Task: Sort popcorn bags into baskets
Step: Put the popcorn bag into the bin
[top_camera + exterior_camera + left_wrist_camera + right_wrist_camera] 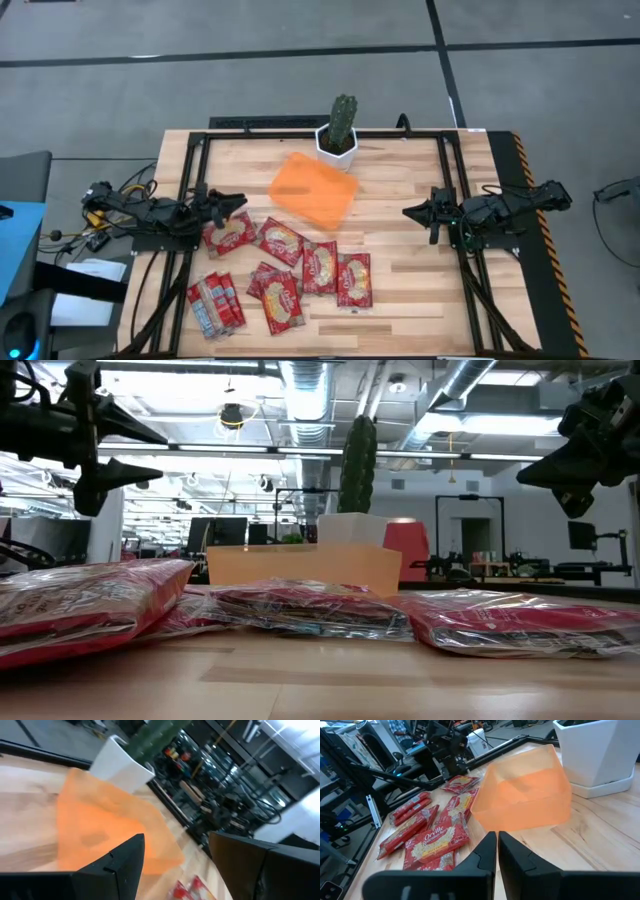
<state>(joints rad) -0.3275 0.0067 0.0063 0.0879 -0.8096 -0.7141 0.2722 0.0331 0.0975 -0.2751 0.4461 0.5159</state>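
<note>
High view: the orange tray lies empty near the table's far-middle area, just in front of the white pot holding a cactus. Nine red popcorn bags lie flat on the wood nearer the front, left of centre; none is inside the tray. Three narrower striped packets sit together at the front-left of the group (some bags overlap at their edges).

Left gripper hovers above the table at the left side, over the rearmost bag. Its fingers are spread apart and hold nothing.

Right gripper hangs above bare wood at the right side, well apart from the bags. Right wrist view shows its fingers nearly together with only a thin gap, gripping nothing.
</note>
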